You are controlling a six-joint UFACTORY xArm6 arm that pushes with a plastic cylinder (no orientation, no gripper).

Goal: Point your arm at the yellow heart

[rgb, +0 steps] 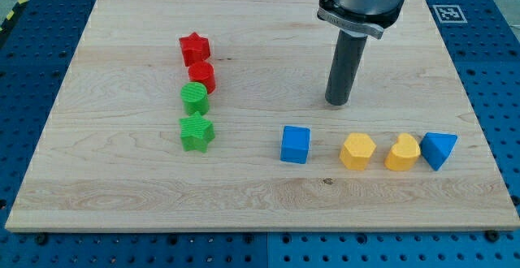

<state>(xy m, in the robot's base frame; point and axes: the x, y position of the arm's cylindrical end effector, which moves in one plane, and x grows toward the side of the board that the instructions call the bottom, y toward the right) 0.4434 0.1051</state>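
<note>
The yellow heart lies at the view's lower right, between a yellow hexagon-like block on its left and a blue triangular block touching its right side. My tip stands on the board above and to the left of the heart, roughly above the gap between the blue cube and the yellow hexagon. It touches no block.
A column of blocks stands at the view's left: red star, red cylinder, green cylinder, green star. The wooden board lies on a blue pegboard table. A marker tag sits at the board's top right corner.
</note>
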